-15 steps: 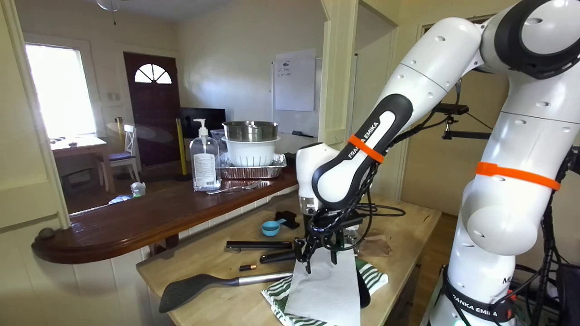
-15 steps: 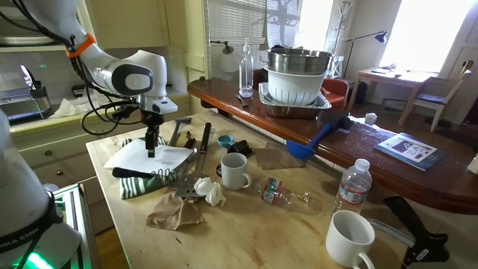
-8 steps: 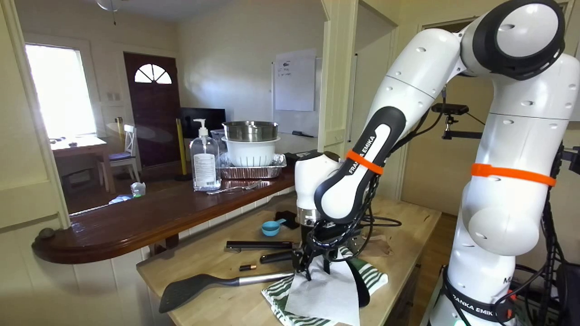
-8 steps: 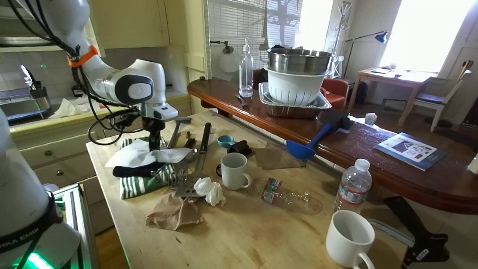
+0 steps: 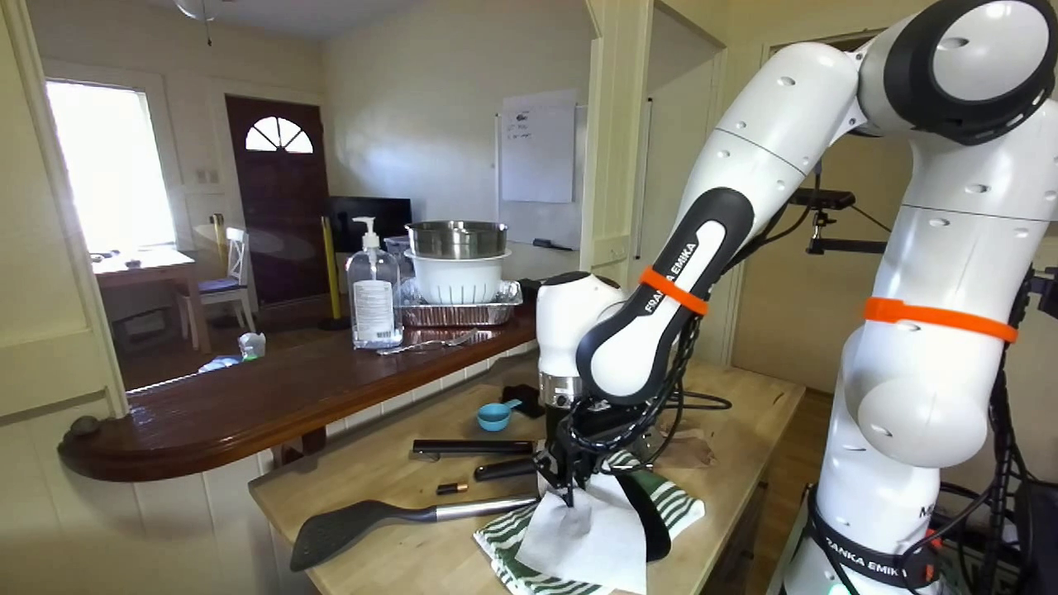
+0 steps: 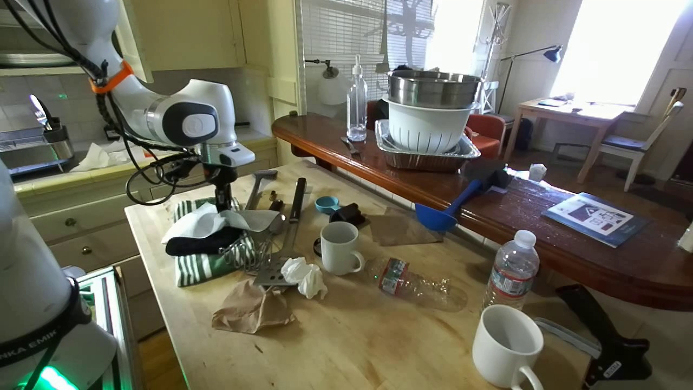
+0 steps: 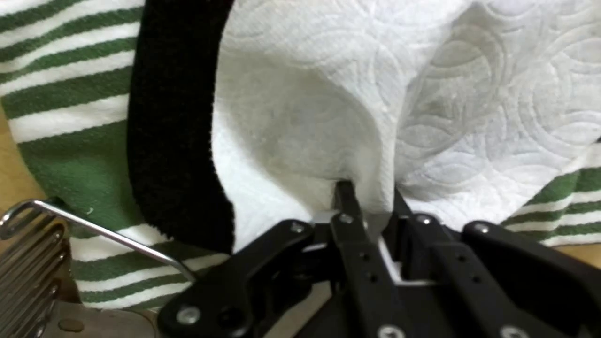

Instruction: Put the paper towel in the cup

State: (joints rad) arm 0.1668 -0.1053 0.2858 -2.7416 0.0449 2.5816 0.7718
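The white paper towel (image 5: 591, 545) lies limp over the green-and-white striped cloth (image 6: 211, 271) and a black cloth (image 7: 176, 131). From above, my gripper (image 7: 373, 192) pinches a raised fold of the towel (image 7: 300, 117) between its narrowed fingers; the rest drapes to both sides. In an exterior view, the gripper (image 6: 223, 208) reaches down into the towel (image 6: 197, 222), its fingertips partly hidden by paper. Two white mugs are on the table: a middle mug (image 6: 340, 249) and a nearer mug (image 6: 503, 352). I cannot tell which is the cup.
Beside the cloth lie a wire whisk (image 6: 250, 253), a slotted turner (image 6: 270, 273), a crumpled white tissue (image 6: 306, 277) and brown paper (image 6: 252, 307). A bottle on its side (image 6: 417, 287) and an upright bottle (image 6: 509, 273) are near the mugs. A raised wooden ledge (image 6: 373, 181) borders the table.
My gripper has come down onto the towel and its fingers have drawn together. The towel, flat before, now buckles up into a fold, with its edges pulled inward.
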